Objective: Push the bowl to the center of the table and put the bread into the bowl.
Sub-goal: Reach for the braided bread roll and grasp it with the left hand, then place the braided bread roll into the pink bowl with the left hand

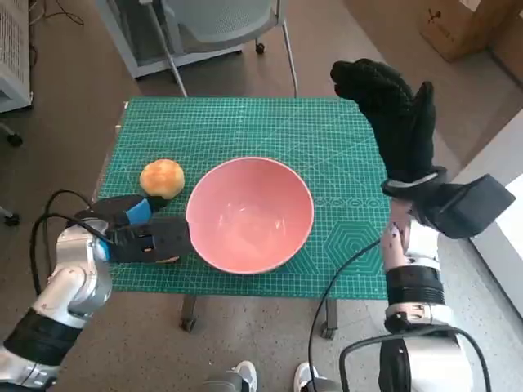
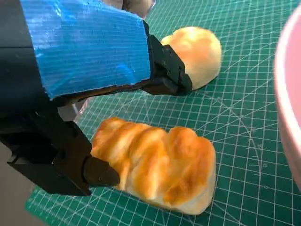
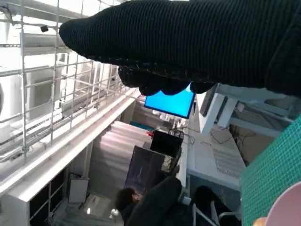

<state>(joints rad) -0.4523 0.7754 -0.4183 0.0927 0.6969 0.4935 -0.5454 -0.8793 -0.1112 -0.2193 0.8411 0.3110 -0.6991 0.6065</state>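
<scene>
**Robot arms and hands: outward appearance**

The left hand (image 1: 145,234) is black, angular and hard-shelled, with glossy blue tape (image 2: 84,44) over its back. Its forearm (image 1: 75,273) is pale silver-grey, ending in a black cuff; thin black cables (image 1: 51,214) loop beside it. The right hand (image 1: 392,110) wears a black ribbed knitted glove. The right forearm (image 1: 413,273) is white with black bands, carries a black box-shaped module (image 1: 467,206) and trails a black cable (image 1: 337,282).

The head camera looks steeply down on the green mat (image 1: 327,155). The left wrist camera sits close behind the left hand (image 2: 84,70), low over the mat, with bread (image 2: 160,165) just past its fingers (image 2: 101,173). The right wrist camera faces outward past the right hand (image 3: 197,42) into the room. All three views share the pink bowl (image 1: 250,214).
</scene>
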